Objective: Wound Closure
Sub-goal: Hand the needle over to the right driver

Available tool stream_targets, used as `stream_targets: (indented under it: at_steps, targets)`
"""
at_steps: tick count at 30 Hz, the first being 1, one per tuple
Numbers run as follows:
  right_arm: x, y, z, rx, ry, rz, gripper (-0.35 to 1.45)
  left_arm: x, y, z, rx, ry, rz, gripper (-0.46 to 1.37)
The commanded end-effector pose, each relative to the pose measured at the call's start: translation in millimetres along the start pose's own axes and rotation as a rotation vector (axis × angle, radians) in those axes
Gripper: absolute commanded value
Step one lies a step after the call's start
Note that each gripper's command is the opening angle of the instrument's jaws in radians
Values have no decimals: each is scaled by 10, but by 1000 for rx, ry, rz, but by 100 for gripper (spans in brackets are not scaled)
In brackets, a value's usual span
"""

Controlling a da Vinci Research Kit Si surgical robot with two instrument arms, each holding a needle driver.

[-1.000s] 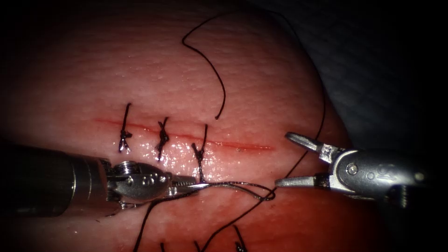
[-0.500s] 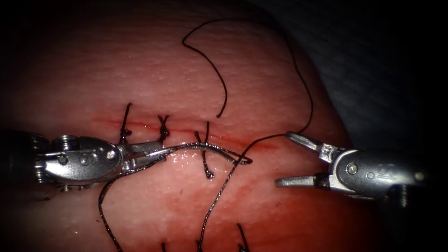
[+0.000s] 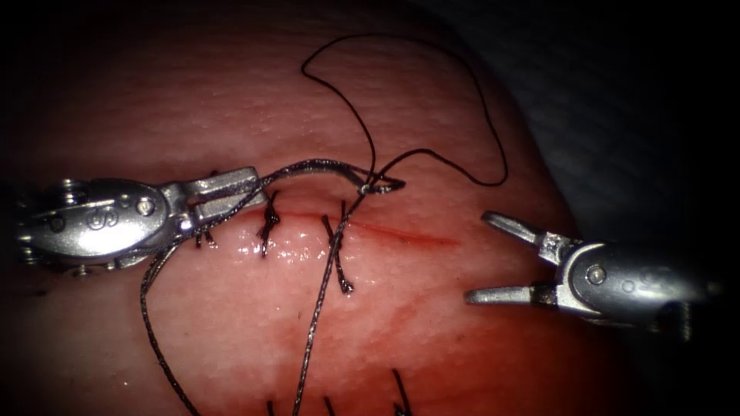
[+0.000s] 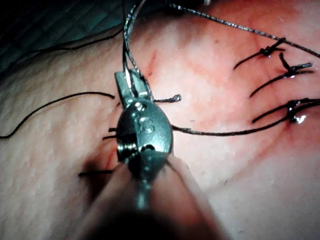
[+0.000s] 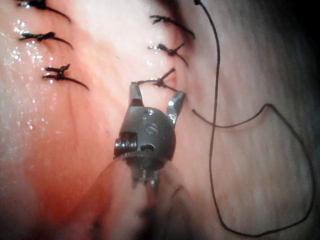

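So far three knotted stitches [image 3: 269, 222] cross the cut [image 3: 401, 235], whose right end lies unstitched. Left hand [image 3: 231, 192] is clamped on the needle [image 3: 324, 166], clear of the tissue [image 3: 432, 323]; right hand [image 3: 493, 258] gapes empty.

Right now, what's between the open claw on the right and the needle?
In the endoscope view, bare tissue with the unstitched end of the cut lies between the right claw and the needle, plus a loop of thread.
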Motion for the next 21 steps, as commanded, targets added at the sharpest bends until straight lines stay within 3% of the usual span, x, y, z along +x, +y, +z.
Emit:
stream_targets:
  at_steps: [1,13,21]
  targets:
    - [1,-3,0,-3,2,23,88,-4,0,6,-40,37,-41,-34]
    - [2,3,7,-54,59,56,83,-29,16,58,-160,162,-151,-35]
    - [-1,5,9,-56,58,60,81,-34,21,59,-175,185,-153,-35]
